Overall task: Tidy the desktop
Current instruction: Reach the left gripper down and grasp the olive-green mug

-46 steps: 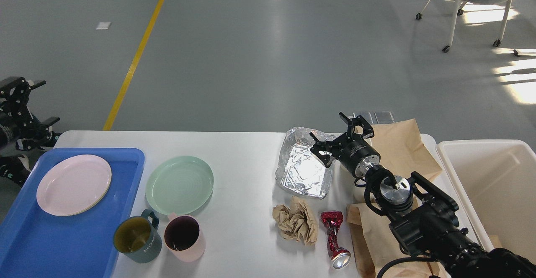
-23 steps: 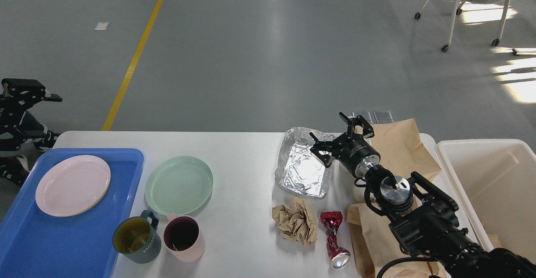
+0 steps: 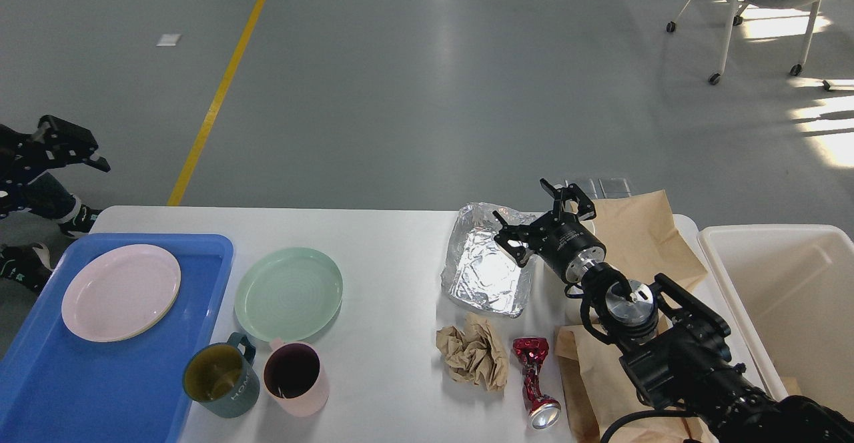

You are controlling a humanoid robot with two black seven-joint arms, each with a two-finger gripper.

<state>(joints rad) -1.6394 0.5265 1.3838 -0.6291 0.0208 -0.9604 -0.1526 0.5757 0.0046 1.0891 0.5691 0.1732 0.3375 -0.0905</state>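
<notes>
The white desktop [image 3: 387,243] holds a green plate [image 3: 288,293], a dark green mug [image 3: 220,376], a pink mug [image 3: 293,376], a foil tray [image 3: 484,269], a crumpled brown paper ball [image 3: 474,356] and a crushed red can [image 3: 534,379]. My right gripper [image 3: 537,215] is open and empty, hovering over the foil tray's right edge, next to a brown paper bag [image 3: 634,236]. My left gripper [image 3: 70,149] is off the table's far left edge, above the floor; its fingers cannot be told apart.
A blue tray [image 3: 80,376] at the left holds a pink plate [image 3: 120,293]. A cream-white bin [image 3: 787,296] stands at the right. A second brown bag [image 3: 584,376] lies under my right arm. A wheeled chair [image 3: 760,3] stands far back right.
My left gripper has turned and shifted a little to the right at the far left edge. The right arm and the things on the table have not moved.
</notes>
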